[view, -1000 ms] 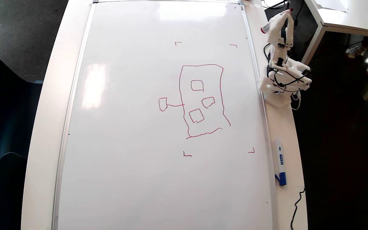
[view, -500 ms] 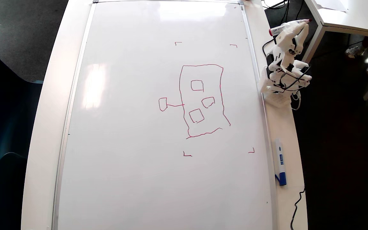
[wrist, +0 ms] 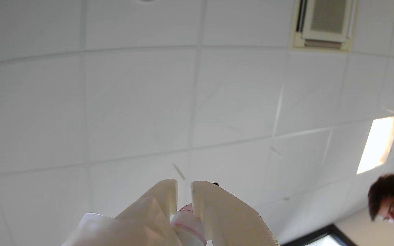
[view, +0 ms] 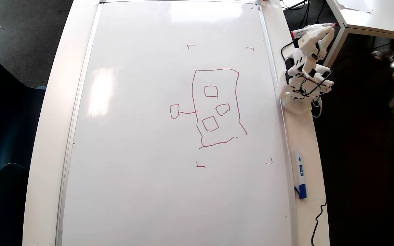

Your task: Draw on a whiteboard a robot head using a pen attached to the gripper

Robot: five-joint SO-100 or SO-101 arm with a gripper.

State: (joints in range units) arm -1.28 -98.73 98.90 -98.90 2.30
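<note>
Whiteboard [view: 142, 136] carries finished head [view: 215, 107]; gripper [view: 320, 29], clamped on pen [view: 311, 30], swung further off right edge; drawing likely complete.

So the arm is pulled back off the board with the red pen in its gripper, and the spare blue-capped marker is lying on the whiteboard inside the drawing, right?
Not quite. The blue-capped marker lies outside the whiteboard, on the table strip along its right edge in the overhead view, well clear of the robot head. The rest holds: the gripper is off the board, holding the pen.
</note>
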